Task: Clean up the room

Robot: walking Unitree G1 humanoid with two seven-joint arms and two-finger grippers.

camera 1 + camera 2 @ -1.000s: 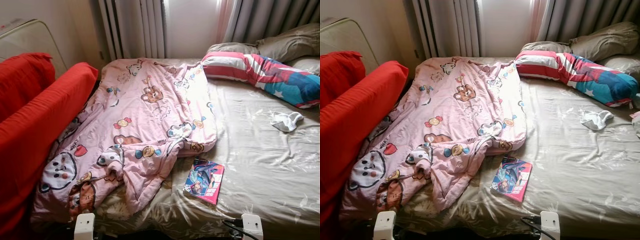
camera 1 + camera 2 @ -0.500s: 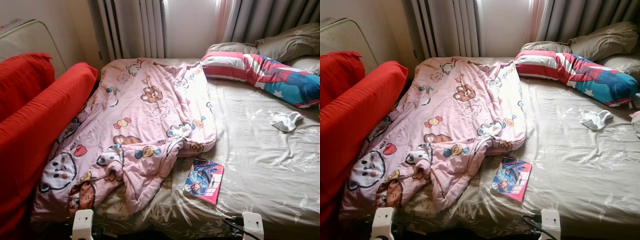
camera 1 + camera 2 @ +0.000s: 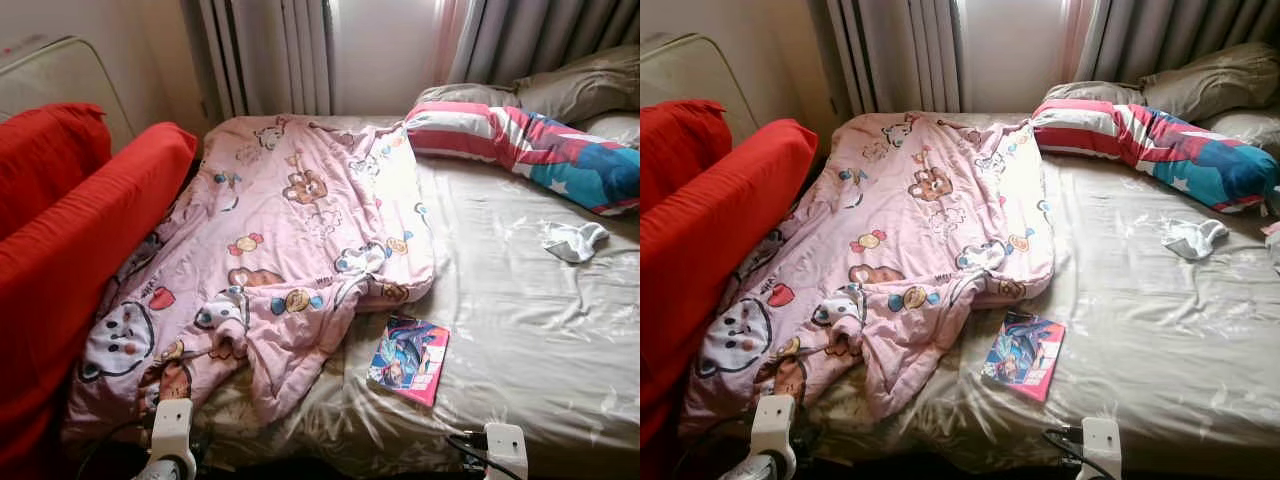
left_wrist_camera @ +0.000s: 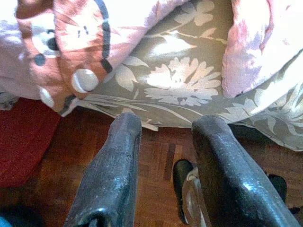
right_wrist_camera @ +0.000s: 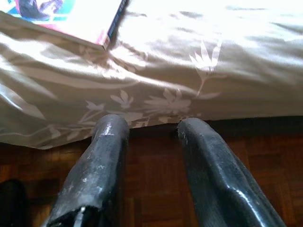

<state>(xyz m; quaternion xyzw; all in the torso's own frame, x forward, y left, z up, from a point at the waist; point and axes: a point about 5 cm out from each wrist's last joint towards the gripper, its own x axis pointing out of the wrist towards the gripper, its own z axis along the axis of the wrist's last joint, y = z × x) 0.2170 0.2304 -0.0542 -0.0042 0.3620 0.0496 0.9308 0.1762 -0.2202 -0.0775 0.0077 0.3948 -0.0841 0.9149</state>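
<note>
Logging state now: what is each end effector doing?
Left end effector: open, holding nothing, in front of the bed edge.
Right end effector: open, holding nothing, near the book.

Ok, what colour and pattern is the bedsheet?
The bedsheet is olive-grey with pale leaf and flower prints, clearest in the left wrist view.

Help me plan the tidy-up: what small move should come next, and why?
Probably reach the right end effector forward and down to the book. It lies loose on the sheet near the bed's front edge, just beyond that open end effector, which hangs in front of the mattress. The left end effector is also open, in front of the blanket.
</note>
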